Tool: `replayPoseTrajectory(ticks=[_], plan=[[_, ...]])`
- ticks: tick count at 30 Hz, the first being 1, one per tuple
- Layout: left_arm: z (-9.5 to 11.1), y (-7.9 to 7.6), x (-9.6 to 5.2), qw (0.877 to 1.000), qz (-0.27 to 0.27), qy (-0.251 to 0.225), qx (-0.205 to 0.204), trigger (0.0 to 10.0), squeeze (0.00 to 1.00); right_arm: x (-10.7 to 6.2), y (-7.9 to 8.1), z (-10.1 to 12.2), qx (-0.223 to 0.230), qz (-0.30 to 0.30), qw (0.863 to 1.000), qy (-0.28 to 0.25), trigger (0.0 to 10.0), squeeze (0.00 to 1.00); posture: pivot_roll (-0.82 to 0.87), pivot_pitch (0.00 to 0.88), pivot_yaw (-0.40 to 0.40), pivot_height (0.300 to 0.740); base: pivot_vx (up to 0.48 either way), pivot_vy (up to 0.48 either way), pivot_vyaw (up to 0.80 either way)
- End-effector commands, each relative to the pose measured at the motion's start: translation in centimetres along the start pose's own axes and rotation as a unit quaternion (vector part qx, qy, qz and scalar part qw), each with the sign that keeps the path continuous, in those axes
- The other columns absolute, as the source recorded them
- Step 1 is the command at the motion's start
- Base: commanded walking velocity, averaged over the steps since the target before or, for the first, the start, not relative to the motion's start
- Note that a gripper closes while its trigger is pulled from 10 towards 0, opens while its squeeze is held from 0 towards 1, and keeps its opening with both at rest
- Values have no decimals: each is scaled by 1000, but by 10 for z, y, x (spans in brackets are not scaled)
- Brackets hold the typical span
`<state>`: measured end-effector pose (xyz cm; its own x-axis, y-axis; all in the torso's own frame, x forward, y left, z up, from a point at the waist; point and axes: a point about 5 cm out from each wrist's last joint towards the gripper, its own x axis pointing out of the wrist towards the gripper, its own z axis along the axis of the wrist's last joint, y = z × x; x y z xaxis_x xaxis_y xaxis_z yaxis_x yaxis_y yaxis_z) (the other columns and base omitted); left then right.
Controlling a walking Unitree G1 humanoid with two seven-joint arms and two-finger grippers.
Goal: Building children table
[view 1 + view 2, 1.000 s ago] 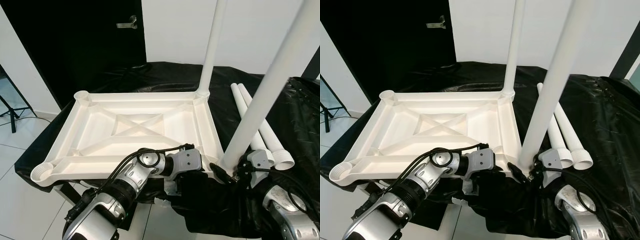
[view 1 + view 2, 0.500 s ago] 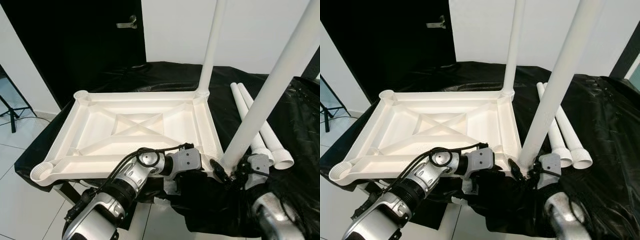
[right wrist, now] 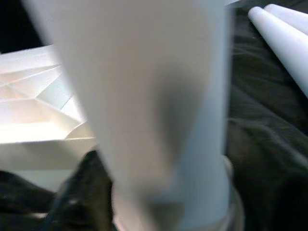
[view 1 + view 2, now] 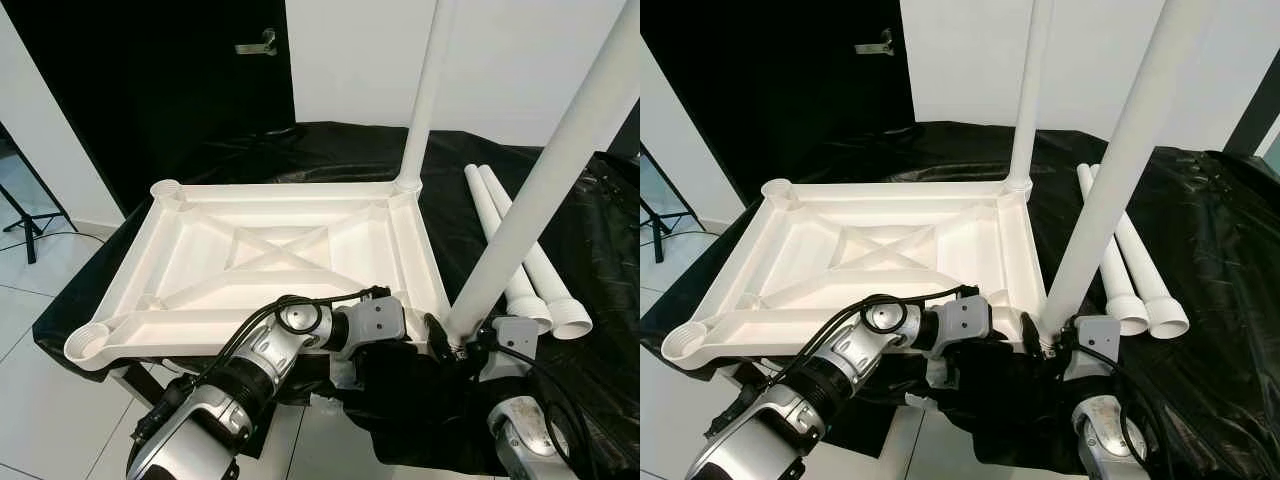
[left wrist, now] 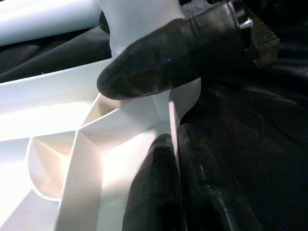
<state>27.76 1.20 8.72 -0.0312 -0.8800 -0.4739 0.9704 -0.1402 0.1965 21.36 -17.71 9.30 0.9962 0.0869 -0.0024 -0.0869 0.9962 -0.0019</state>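
Note:
The white table top (image 4: 132, 268) lies upside down on a black-covered stand. One white leg (image 4: 425, 90) stands upright in its far right corner socket. A second white leg (image 4: 540, 190) leans slightly in the near right corner socket. My right gripper (image 4: 452, 343) is shut on that leg's base, and the right wrist view has the leg (image 3: 154, 110) close and blurred with one dark finger (image 3: 77, 202) beside it. My left gripper (image 4: 405, 335) is shut on the top's near rim by that corner, its fingers (image 5: 183, 53) on either side of the rim wall (image 5: 171, 103).
Two loose white legs (image 4: 520, 240) lie side by side on the black cloth (image 4: 300, 150) to the right of the top. A dark door with a handle (image 4: 255, 45) is behind. A tripod foot (image 4: 20, 215) stands on the white tiled floor (image 4: 50, 400) at the left.
My right wrist has swung lower and closer around the base of the near leg. The leg stays in the corner socket and the left gripper keeps its hold on the rim.

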Motion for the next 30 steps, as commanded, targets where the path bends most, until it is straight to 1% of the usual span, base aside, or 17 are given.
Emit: replayPoseTrajectory(ticks=[1,3,4,5,6,7,8,9,11,13,14,16,21,28,29,30], plan=[[-56,-35,-1,990,-55,82,-104,10000,0,6,-12,10,12,20,1000,-16,10000,1000,155,0,-16,740,0,0,0],[-56,-35,-1,990,-55,82,-104,10000,0,6,-12,10,12,20,1000,-16,10000,1000,155,0,-16,740,0,0,0],[-56,-34,0,990,-55,82,-103,10000,0,9,-9,10,21,52,998,-12,10000,933,156,0,-17,740,0,0,0],[-56,-35,-1,990,-55,82,-103,10000,0,13,-9,16,14,95,995,-18,10000,0,160,0,-18,740,0,0,0],[-56,-35,-1,990,-55,82,-103,10000,0,13,-9,16,14,95,995,-18,10000,0,160,0,-18,740,0,0,0],[-57,-35,-1,990,-55,82,-104,10000,0,15,-9,20,6,121,992,-23,10000,0,161,0,-18,740,0,0,0],[-57,-35,-1,990,-55,82,-104,10000,0,15,-9,20,6,121,992,-23,10000,0,161,0,-18,740,0,0,0],[-59,-37,-2,989,-54,84,-106,10000,0,18,-14,24,-2,167,986,-12,10000,0,168,0,-20,740,0,0,0],[-59,-37,-2,989,-54,84,-106,10000,0,18,-14,24,-2,167,986,-12,10000,0,168,0,-20,740,0,0,0],[-60,-38,-3,989,-53,85,-108,10000,0,16,-15,19,-10,217,976,20,10000,0,170,0,-21,740,0,0,0],[-60,-38,-3,989,-53,85,-108,10000,0,16,-15,19,-10,217,976,20,10000,0,170,0,-21,740,0,0,0],[-61,-38,-4,989,-52,85,-109,10000,0,13,-16,13,-17,258,965,53,10000,0,172,0,-22,740,0,0,0],[-61,-37,-3,989,-52,84,-109,10000,0,13,-17,12,-13,264,963,61,10000,0,172,0,-21,740,0,0,0],[-61,-37,-4,989,-53,86,-107,10000,0,17,-21,8,-19,268,961,67,10000,0,166,0,-9,740,0,0,0],[-61,-36,-4,989,-53,87,-106,10000,0,17,-18,6,-13,280,957,69,0,0,168,0,-6,740,0,0,0],[-60,-36,-4,989,-53,87,-105,10000,0,16,-16,5,-11,290,954,71,0,0,170,0,-3,740,0,0,0]])
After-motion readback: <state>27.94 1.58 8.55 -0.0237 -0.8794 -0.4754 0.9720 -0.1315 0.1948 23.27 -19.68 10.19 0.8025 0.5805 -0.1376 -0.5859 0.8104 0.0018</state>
